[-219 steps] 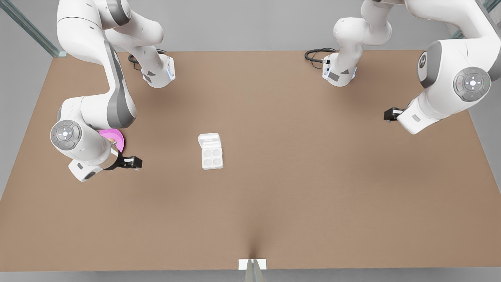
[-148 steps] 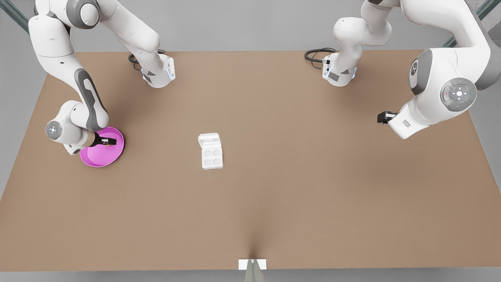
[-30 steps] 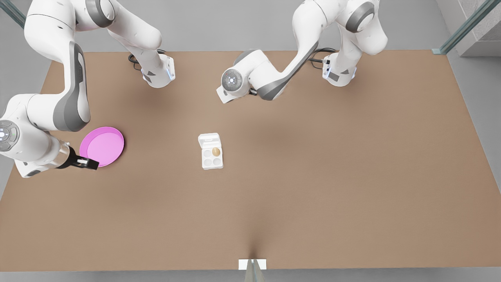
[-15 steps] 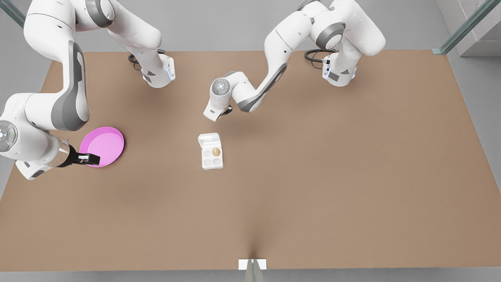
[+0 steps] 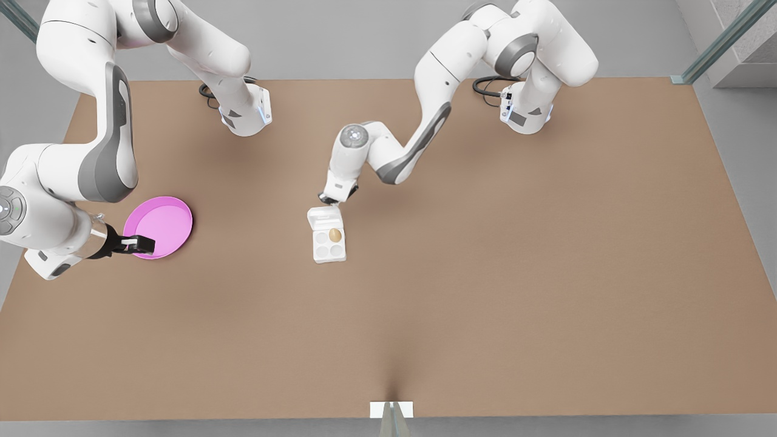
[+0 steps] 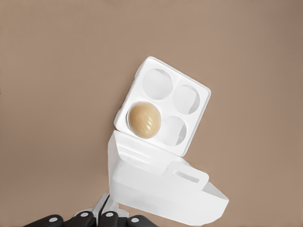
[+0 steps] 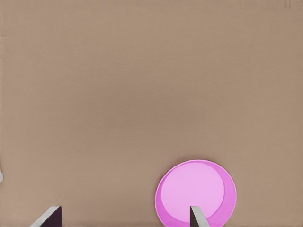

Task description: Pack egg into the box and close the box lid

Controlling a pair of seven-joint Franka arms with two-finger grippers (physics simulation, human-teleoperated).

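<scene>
Sitting in the box [image 5: 329, 243], the egg [image 5: 335, 234] occupies the cup at 1 o'clock of the four in the front view; the other three cups are bare. In the left wrist view you get the same egg [image 6: 145, 119] in the box [image 6: 165, 106], in the cup next to the hinge.

Box lid [image 5: 323, 217] lies open, hinged off the tray's 12 o'clock edge in the front view. From the left wrist view the box lid [image 6: 161, 184] is between the camera and the tray.

Left gripper [image 5: 329, 199] is right at the lid's 12 o'clock edge, roughly touching it. You can see its fingers [image 6: 102, 208] behind the lid in the left wrist view, close together; nothing visibly held, and I cannot tell for sure how far they are closed.

Right gripper [image 5: 141, 244] hangs over the pink plate [image 5: 159, 227] at its 7 o'clock rim, well apart from the box at its 9 o'clock. In the right wrist view its fingers [image 7: 196, 217] are spread wide, holding nothing, with the pink plate [image 7: 196, 193] beneath. That arm waits.

Everything rests on the brown table [image 5: 485, 273].
</scene>
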